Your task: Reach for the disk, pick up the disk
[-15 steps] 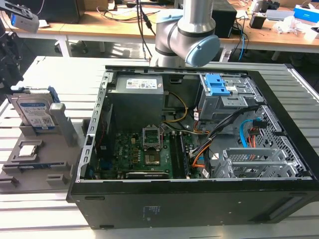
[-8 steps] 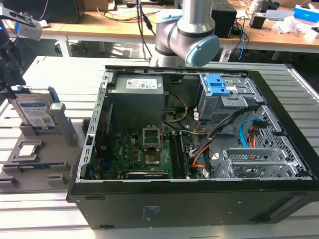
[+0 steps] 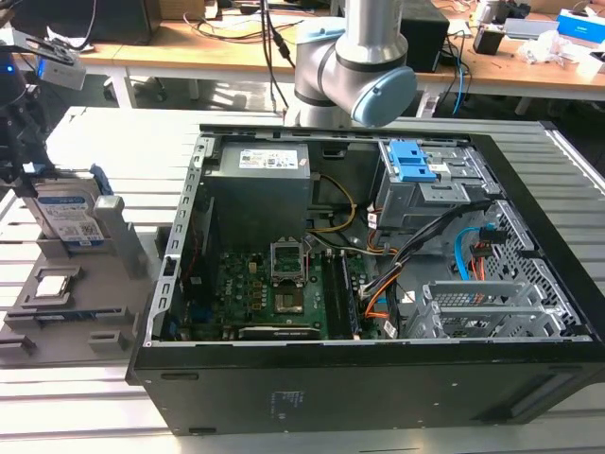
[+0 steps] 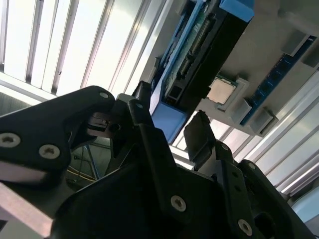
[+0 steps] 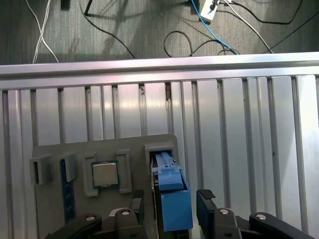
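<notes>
The exterior view's left edge cuts off the tool (image 3: pixel 21 173), which hides part of the disk (image 3: pixel 68 214).

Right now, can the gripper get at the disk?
Probably yes. The gripper is open, its fingers straddling the disk, which stands on edge in its grey holder. Nothing lies between them, and the chip beside it sits clear.

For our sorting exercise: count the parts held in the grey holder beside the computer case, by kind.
disk: 1
square silver chip: 1
blue memory stick: 1
Total: 3
</notes>
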{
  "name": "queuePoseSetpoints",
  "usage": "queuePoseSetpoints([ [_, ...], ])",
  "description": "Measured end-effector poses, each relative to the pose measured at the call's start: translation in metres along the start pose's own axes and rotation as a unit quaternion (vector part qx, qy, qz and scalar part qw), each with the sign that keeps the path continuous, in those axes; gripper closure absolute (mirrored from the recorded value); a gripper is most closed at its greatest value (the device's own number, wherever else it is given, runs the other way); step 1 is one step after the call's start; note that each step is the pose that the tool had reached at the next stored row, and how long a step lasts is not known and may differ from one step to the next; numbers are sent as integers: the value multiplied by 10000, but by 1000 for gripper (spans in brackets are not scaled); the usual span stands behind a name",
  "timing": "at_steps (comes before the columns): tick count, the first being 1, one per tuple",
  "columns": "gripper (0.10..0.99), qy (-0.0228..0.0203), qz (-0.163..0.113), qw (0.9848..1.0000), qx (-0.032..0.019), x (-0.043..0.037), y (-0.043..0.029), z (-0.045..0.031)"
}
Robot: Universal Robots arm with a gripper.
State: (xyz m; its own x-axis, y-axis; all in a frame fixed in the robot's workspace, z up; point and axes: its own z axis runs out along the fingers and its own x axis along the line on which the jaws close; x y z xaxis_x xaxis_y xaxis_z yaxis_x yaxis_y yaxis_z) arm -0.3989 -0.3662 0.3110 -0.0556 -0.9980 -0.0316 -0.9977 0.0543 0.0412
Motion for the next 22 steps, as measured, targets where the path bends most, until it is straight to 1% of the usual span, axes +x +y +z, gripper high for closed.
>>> queuePoseSetpoints([
  [11, 545, 1, -29, 10000, -1, 4, -6, 122],
  [19, 545, 2, -37, 10000, -2, 5, -8, 156],
  [20, 545, 2, -54, 10000, 0, 0, -8, 161],
  [22, 545, 7, -184, 9998, -6, -11, -7, 163],
])
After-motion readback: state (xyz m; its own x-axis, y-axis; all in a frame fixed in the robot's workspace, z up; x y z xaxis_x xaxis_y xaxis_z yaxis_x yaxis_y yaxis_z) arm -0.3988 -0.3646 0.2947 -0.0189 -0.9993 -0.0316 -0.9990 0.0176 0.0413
